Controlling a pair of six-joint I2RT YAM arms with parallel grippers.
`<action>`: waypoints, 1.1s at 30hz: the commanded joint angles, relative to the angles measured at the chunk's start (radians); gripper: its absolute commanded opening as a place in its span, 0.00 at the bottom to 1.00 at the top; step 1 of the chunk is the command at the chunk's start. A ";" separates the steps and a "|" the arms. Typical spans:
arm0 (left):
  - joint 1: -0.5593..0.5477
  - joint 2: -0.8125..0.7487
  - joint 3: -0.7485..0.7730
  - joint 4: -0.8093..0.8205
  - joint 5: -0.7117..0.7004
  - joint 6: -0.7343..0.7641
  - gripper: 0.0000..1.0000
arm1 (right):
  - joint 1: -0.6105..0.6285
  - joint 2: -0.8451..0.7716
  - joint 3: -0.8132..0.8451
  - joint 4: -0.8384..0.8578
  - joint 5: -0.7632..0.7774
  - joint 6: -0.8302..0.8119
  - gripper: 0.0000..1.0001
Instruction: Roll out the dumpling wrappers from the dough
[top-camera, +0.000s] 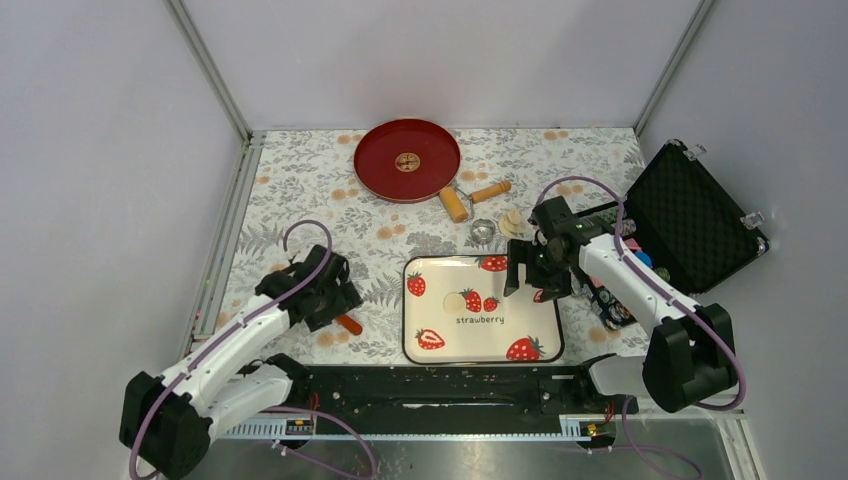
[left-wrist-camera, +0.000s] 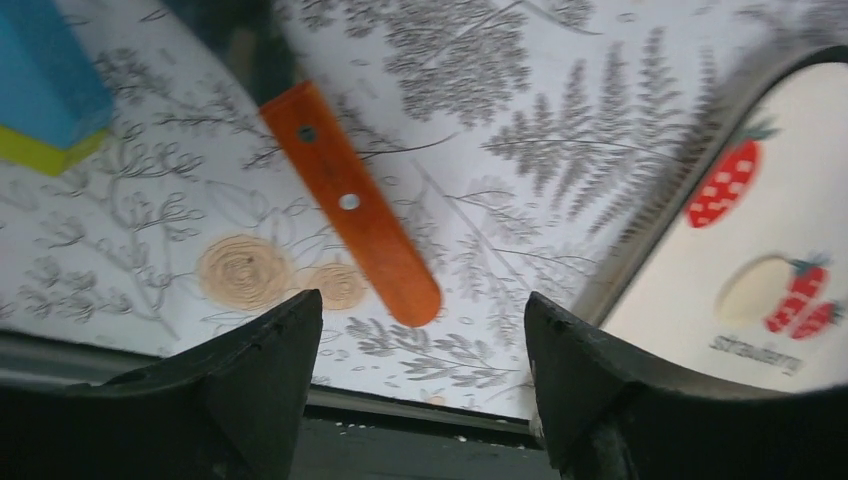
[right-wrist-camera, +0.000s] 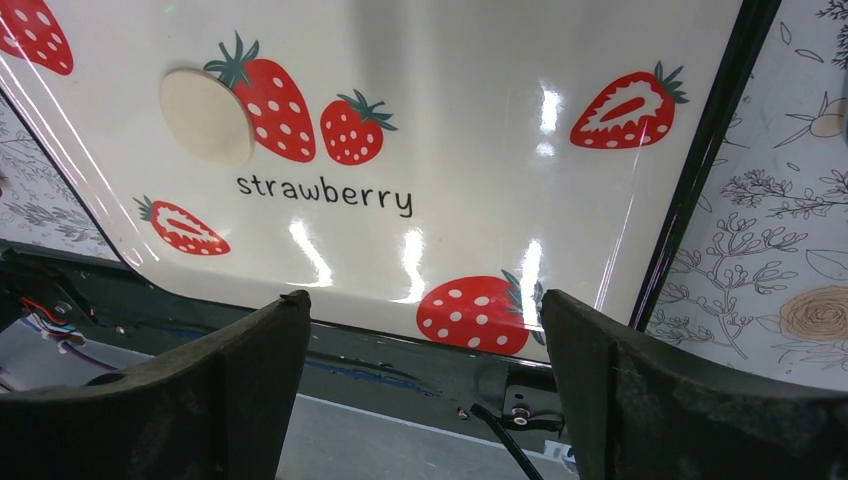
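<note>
Floral counter (top-camera: 300, 190) is carrying the strawberry tray (top-camera: 482, 338) with one dumpling wrapper (top-camera: 455, 301) lying on it, while the left gripper (left-wrist-camera: 422, 320) and right gripper (right-wrist-camera: 425, 310) are hanging wide and empty, so I judge grasping the orange-handled tool (top-camera: 490, 190) is coming next.

1. The orange handle (left-wrist-camera: 350, 205) runs at its upper end into a dark blur; in the top view the left arm (top-camera: 240, 340) hides most of it.
2. A blue-and-yellow block (left-wrist-camera: 45, 80) is cut off by the left wrist view's corner; unidentifiable.
3. The tray (left-wrist-camera: 810, 190) is cut off at that view's right edge, lettering blurred.
4. The pale dough pieces (top-camera: 513, 219) beside the right arm (top-camera: 620, 270) are too small to count.
</note>
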 joint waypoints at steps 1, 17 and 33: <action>0.028 0.074 0.014 -0.072 -0.071 -0.022 0.71 | -0.004 -0.034 -0.017 0.003 0.022 0.001 0.92; 0.196 0.387 0.032 0.103 0.042 0.173 0.56 | -0.003 -0.045 -0.061 0.002 0.007 -0.008 0.93; 0.026 0.541 0.253 0.071 0.062 0.482 0.07 | -0.003 -0.016 -0.038 0.003 -0.016 -0.008 0.93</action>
